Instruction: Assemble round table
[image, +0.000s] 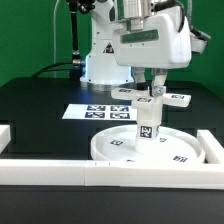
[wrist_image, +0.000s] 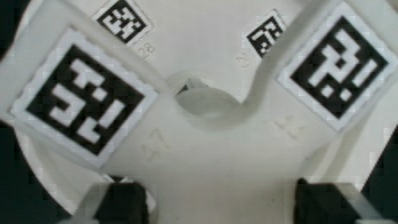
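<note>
Assembly in progress. The large rimmed white plastic round disc (image: 140, 148), bearing black-and-white square tags, lies flat near the front edge of the black desk (image: 30, 100), close to the straight white border rail (image: 100, 172) along that edge. The short white cylindrical post (image: 148, 122) stands upright at the disc's centre. The two-finger gripper (image: 150, 97) hangs directly over the post. The white cross-shaped foot piece (image: 178, 97) is held in the gripper's jaws, above the post. The marker board (image: 100, 111) lies behind the disc. In the wrist view, the foot piece's round centre knob (wrist_image: 201, 102) appears between tags. No containers are present.
</note>
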